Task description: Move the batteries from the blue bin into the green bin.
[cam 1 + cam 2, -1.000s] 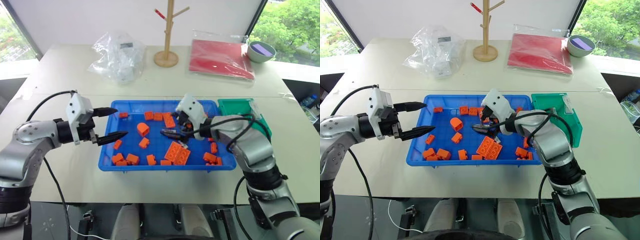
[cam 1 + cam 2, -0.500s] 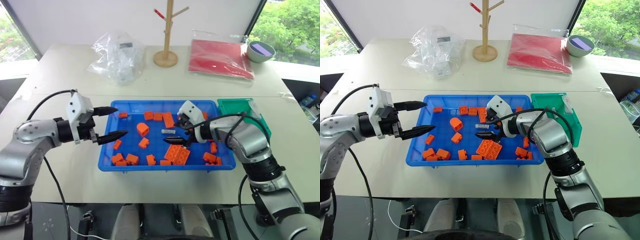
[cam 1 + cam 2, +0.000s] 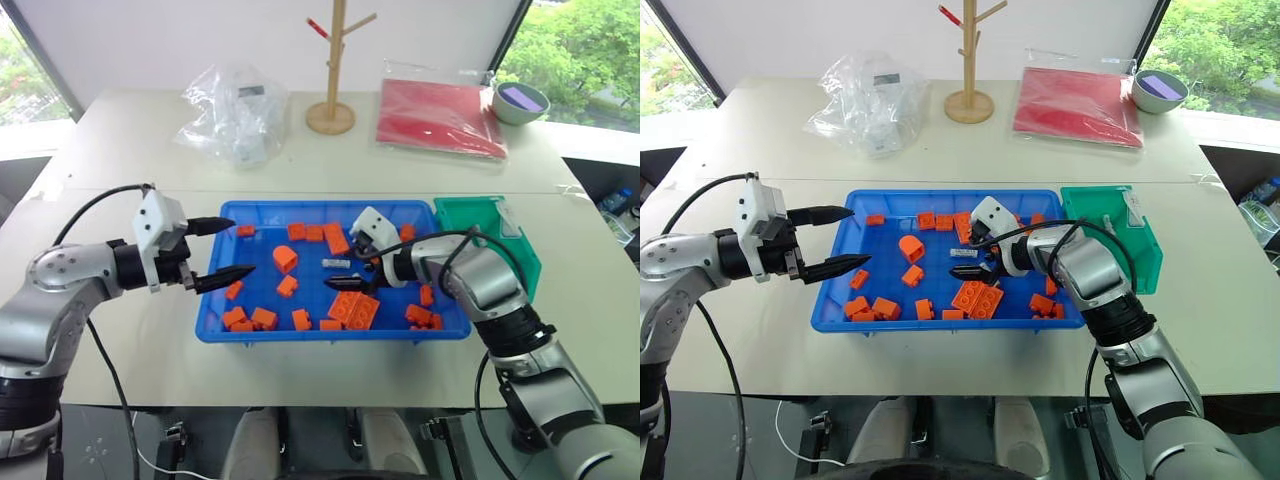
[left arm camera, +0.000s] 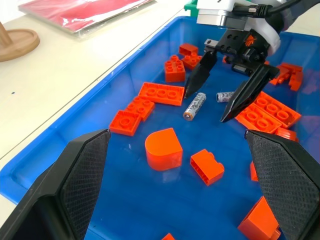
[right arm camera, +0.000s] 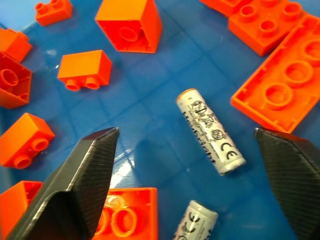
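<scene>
I have the right pincer down inside the blue bin, its fingers spread apart with nothing between them yet, straddling one of the batteries that lies flat on the bin floor. A second battery lies just beside it, nearer the wrist, and flat orange bricks sit close on one side. The green bin waits just beyond the blue bin's right end.

To do this well, I judge I should centre the fingers across the middle of the battery's length, square to its axis, and lower until the tips almost touch the floor before closing, so it does not roll out or drag its neighbour along.

The left pincer hovers open over the bin's left edge, holding nothing.
</scene>
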`<state>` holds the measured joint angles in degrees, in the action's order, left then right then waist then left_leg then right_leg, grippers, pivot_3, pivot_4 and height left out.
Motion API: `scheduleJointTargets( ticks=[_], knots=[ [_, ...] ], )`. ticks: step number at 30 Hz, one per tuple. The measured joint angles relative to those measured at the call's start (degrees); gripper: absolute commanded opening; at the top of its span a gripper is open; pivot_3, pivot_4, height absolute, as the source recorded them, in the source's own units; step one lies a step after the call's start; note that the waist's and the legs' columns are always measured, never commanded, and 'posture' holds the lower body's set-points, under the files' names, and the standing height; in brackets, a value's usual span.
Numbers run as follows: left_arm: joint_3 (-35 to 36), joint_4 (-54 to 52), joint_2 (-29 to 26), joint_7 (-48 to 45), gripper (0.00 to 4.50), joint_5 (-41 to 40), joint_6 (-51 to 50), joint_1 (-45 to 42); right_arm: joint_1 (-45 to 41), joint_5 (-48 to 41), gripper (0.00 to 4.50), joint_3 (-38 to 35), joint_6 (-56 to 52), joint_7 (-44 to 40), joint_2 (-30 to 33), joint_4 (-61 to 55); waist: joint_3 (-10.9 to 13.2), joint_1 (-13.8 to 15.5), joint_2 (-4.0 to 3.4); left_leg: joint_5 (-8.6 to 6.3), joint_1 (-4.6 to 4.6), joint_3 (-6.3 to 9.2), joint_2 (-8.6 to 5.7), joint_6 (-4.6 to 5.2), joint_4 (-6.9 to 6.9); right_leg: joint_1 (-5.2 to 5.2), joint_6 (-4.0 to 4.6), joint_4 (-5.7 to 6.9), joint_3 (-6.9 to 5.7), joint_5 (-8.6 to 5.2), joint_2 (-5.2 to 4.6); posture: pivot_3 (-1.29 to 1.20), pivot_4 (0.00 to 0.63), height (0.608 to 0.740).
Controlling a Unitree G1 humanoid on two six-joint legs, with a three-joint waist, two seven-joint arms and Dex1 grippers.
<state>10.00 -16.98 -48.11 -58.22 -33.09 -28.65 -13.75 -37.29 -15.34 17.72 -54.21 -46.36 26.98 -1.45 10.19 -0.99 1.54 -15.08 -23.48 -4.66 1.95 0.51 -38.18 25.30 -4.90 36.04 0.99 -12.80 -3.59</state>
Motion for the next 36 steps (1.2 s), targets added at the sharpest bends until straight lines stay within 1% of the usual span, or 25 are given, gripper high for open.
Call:
scheduleJointTargets(
  ticks=[1,4,5,6,11,13,16,18,20,23,27,29,30,31,32,33,34,35,36],
  knots=[
    [0.0,0.0,0.0,0.0,4.5,0.0,0.0,0.0,0.0,0.4,2.63,0.1,0.5,0.0,0.0,0.3,0.0,0.0,0.0,0.0,0.0,0.0,0.0,0.0,0.0,0.0,0.0,0.0,0.0,0.0,0.0,0.0,0.15,0.736],
    [0.0,0.0,0.0,0.0,4.5,0.0,0.0,-0.1,0.0,1.0,1.04,0.9,1.4,0.0,0.0,0.6,0.0,0.0,0.0,0.0,0.0,0.01,0.0,0.0,0.0,0.01,0.0,0.0,0.0,0.0,0.0,0.0,0.15,0.736],
    [0.0,0.0,0.0,-0.1,4.5,0.0,0.0,-0.2,0.0,1.2,0.4,1.3,1.7,-0.1,0.0,0.6,0.0,0.0,0.0,0.0,0.0,0.01,0.0,0.0,0.0,0.01,0.0,0.0,-0.01,0.0,0.0,0.0,0.15,0.736],
    [0.0,0.1,0.0,-0.1,4.5,0.0,0.0,-0.4,0.0,1.4,0.04,1.5,1.9,-0.2,0.1,0.3,0.0,0.0,0.0,0.0,0.0,0.0,0.0,0.0,0.0,0.01,0.0,0.0,0.0,0.0,0.0,0.0,0.15,0.736],
    [-0.1,0.2,0.0,-0.5,4.5,0.0,0.1,-0.6,0.0,1.0,0.06,1.5,0.7,-1.1,1.7,-2.8,0.0,0.0,-0.01,0.0,-0.01,0.0,0.01,0.0,0.0,0.02,0.0,0.0,0.0,0.0,-0.01,0.0,0.15,0.736],
    [-0.1,0.2,0.0,-1.0,4.5,0.0,0.2,-0.6,-0.2,-1.0,0.06,-0.8,-1.3,-1.8,3.4,-5.9,0.0,0.1,-0.01,0.0,-0.02,0.01,0.01,0.0,0.0,0.02,0.0,-0.01,0.0,0.0,-0.01,0.0,0.15,0.736],
    [-0.1,0.3,0.0,-1.6,4.5,-0.2,0.1,-0.6,-2.0,-5.1,0.06,-7.9,-5.7,-2.2,6.6,-9.4,0.0,0.3,-0.02,0.0,-0.03,0.02,0.01,0.0,0.0,0.0,0.01,-0.02,0.0,-0.01,-0.06,0.0,0.15,0.736],
    [-0.1,0.3,0.0,-2.0,4.5,-1.0,-0.1,-0.6,-3.1,-7.6,0.06,-14.7,-8.7,-2.1,10.3,-10.9,0.0,0.5,-0.01,0.0,-0.04,0.03,0.01,0.0,0.0,-0.01,0.03,-0.06,-0.01,-0.02,-0.1,0.0,0.15,0.736],
    [-0.1,0.3,0.1,-2.8,4.5,-1.8,-0.6,-0.5,-2.9,-8.6,0.06,-21.0,-10.5,-1.8,15.9,-11.1,0.0,0.5,-0.01,-0.01,-0.04,0.03,0.0,0.0,0.01,-0.04,0.04,-0.16,-0.01,-0.02,-0.13,0.0,0.15,0.736],
    [-0.2,0.0,0.1,-3.9,4.5,-2.7,-0.9,-0.5,1.8,-8.5,0.06,-27.6,-11.3,-1.3,22.9,-10.4,0.0,0.3,0.0,-0.03,-0.06,-0.01,-0.02,0.03,0.07,-0.07,0.05,-0.36,-0.01,-0.03,-0.13,0.0,0.15,0.736],
    [-0.8,0.2,0.4,-5.4,4.5,-3.6,-1.2,-1.9,9.3,-8.6,0.06,-32.2,-11.5,-0.6,26.1,-10.0,0.0,-0.1,0.0,-0.02,-0.04,-0.04,0.01,0.03,0.08,-0.05,0.04,-0.37,0.04,-0.02,-0.01,0.0,0.15,0.736],
    [-1.4,0.7,1.0,-6.0,4.5,-3.7,-1.1,-3.4,13.3,-8.5,1.14,-33.8,-11.5,0.3,26.5,-10.4,0.0,0.0,-0.01,-0.02,-0.02,-0.03,0.01,0.04,0.07,-0.07,0.04,-0.37,0.04,-0.02,0.01,0.0,0.15,0.736],
    [-1.7,1.0,1.1,-6.4,4.5,-3.7,-1.0,-4.1,14.9,-8.4,1.54,-34.0,-11.5,0.9,26.6,-10.7,0.0,0.1,-0.01,-0.02,-0.02,-0.03,0.0,0.04,0.06,-0.08,0.03,-0.37,0.05,-0.02,0.01,0.0,0.15,0.736],
    [-2.1,1.4,1.2,-6.7,4.5,-3.7,-1.0,-4.5,16.1,-8.2,2.07,-34.0,-11.2,1.4,26.6,-10.7,0.0,0.0,-0.01,-0.02,-0.02,-0.06,0.0,0.04,0.06,-0.07,0.03,-0.37,0.08,-0.01,0.01,0.0,0.15,0.736],
    [-2.4,1.8,1.2,-7.2,4.5,-3.7,-1.0,-4.9,17.0,-7.9,2.69,-33.9,-10.5,2.0,26.6,-10.6,0.0,-0.1,-0.01,-0.02,-0.02,-0.07,0.0,0.04,0.06,-0.07,0.02,-0.37,0.1,-0.01,0.01,0.0,0.15,0.736],
    [-2.5,2.0,1.2,-7.6,4.5,-3.7,-1.0,-5.1,17.1,-7.5,3.05,-33.9,-9.9,2.4,26.6,-10.5,0.0,-0.1,-0.02,-0.02,-0.02,-0.08,0.0,0.04,0.06,-0.06,0.02,-0.37,0.11,-0.01,0.01,0.0,0.15,0.736],
    [-2.6,2.2,1.2,-7.9,4.5,-3.7,-1.0,-5.3,17.1,-7.2,3.65,-33.9,-8.9,2.8,26.9,-10.5,0.0,-0.2,-0.02,-0.02,-0.02,-0.09,-0.01,0.04,0.06,-0.06,0.01,-0.37,0.11,-0.01,0.01,0.0,0.15,0.736],
    [-2.6,2.3,1.2,-8.2,4.5,-3.7,-1.0,-5.4,16.8,-7.2,4.1,-33.9,-8.1,3.2,27.4,-10.4,0.0,-0.1,-0.02,-0.02,-0.02,-0.07,0.0,0.04,0.06,-0.06,0.01,-0.37,0.11,-0.01,0.02,0.0,0.15,0.736],
    [-2.6,2.3,1.2,-8.3,4.5,-3.7,-1.0,-5.4,16.1,-7.2,4.1,-33.8,-7.6,3.2,27.7,-10.3,0.0,-0.1,-0.02,-0.02,-0.02,-0.07,0.0,0.04,0.06,-0.05,0.01,-0.37,0.1,-0.01,0.02,0.0,0.15,0.736]
  ],
)
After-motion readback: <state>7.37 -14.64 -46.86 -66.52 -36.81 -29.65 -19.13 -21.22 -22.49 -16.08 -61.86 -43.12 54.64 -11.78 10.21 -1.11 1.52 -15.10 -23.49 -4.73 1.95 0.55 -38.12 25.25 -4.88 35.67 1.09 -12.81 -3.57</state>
